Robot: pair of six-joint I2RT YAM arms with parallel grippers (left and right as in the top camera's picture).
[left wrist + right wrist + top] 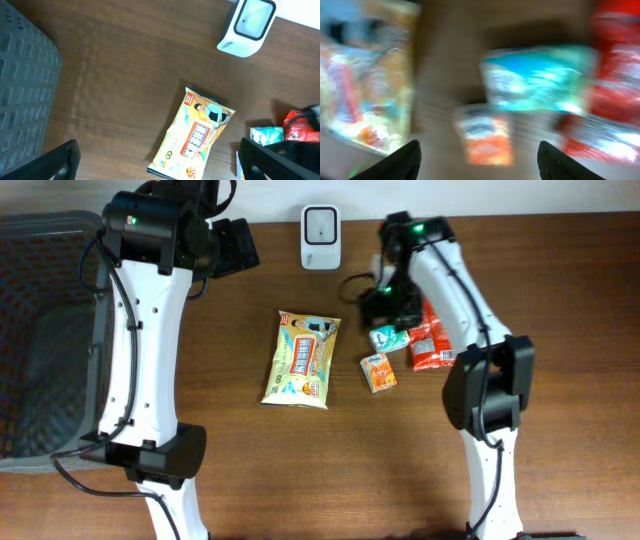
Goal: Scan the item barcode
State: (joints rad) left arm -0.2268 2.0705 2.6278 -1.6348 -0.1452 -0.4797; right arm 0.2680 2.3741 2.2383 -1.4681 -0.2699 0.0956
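Several packets lie mid-table: a large yellow packet (300,358), a small orange packet (378,372), a teal packet (388,337) and a red packet (432,340). A white barcode scanner (320,235) stands at the back edge. My right gripper (383,305) hovers open just above the teal packet, holding nothing. Its blurred wrist view shows the orange packet (487,135) below between the spread fingers, with the teal packet (535,80) above it. My left gripper (238,245) hangs open and empty at the back left. Its wrist view looks down on the yellow packet (197,135) and the scanner (247,25).
A dark grey mesh basket (40,340) fills the table's left side and shows as a grey wall (25,85) in the left wrist view. Bare wood lies between the basket and the yellow packet. The right arm's base stands at the front right.
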